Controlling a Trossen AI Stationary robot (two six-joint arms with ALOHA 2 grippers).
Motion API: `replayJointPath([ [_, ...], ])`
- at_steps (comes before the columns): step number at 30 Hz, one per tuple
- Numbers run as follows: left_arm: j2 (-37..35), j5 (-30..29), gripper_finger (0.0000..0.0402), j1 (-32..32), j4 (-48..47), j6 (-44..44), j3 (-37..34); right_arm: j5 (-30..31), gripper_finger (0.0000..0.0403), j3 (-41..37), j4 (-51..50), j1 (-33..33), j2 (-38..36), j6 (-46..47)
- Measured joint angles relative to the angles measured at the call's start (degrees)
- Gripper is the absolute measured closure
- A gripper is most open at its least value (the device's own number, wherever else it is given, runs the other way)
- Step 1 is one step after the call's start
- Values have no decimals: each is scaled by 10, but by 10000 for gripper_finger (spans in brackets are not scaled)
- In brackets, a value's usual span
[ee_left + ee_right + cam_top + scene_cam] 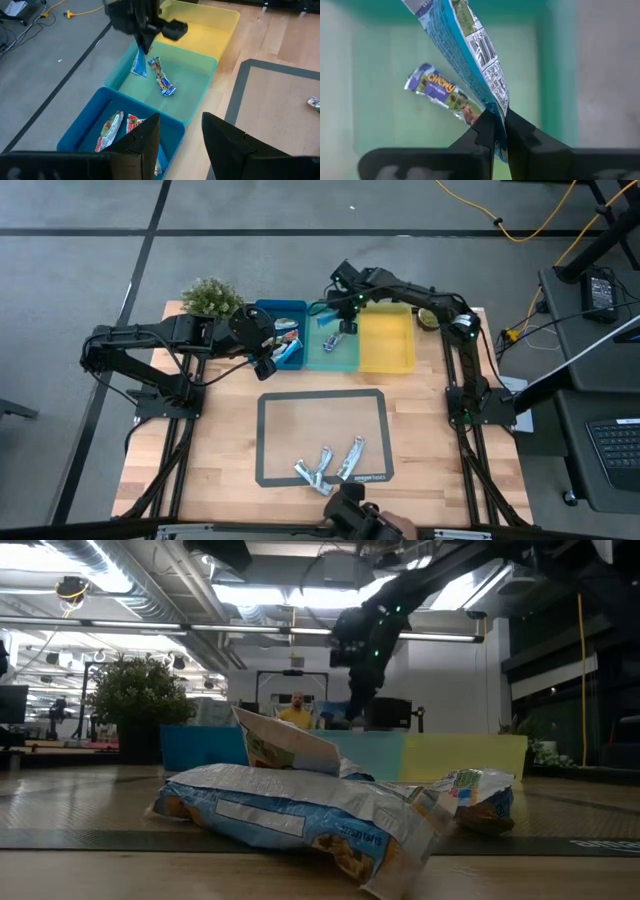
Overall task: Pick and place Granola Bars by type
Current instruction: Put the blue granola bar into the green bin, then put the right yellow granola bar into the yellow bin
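My right gripper (346, 321) is over the teal bin (318, 361), shut on a blue-and-white granola bar (470, 45). The bar also shows in the left wrist view (139, 67). A purple-and-green bar (162, 82) lies flat on the teal bin's floor. Several bars of mixed colours lie in the blue bin (272, 308). My left gripper (180, 135) is open and empty above the blue bin's near edge. A few more bars (318, 470) lie on the grey-framed mat (262, 440) near the table's front. My right gripper pinches one end of the blue-and-white bar (496, 102) between its two fingertips (485, 131). The fingers come from above and point down. The bar hangs below them inside the teal bin; whether its lower end (138, 74) touches the floor I cannot tell.
A yellow bin (388, 340) stands to the right of the teal one. A potted plant (211, 297) stands at the table's far left corner. A small green-and-dark object (428, 317) sits right of the yellow bin. A dark camera mount (350, 515) is at the near edge.
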Motion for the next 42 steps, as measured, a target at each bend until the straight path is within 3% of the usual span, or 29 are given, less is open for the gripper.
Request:
replayJointPath([
  [8,0,0,263,0,0,1,0,2,368,0,3,0,53,6],
  [23,0,1,263,0,0,0,0,1,363,0,13,2,54,35],
  [30,0,1,263,0,-1,0,0,0,285,15,0,10,54,39],
  [35,0,1,263,0,-1,2,0,-1,225,73,-29,16,54,66],
  [42,0,7,263,0,-1,8,0,-1,215,181,-114,28,54,67],
])
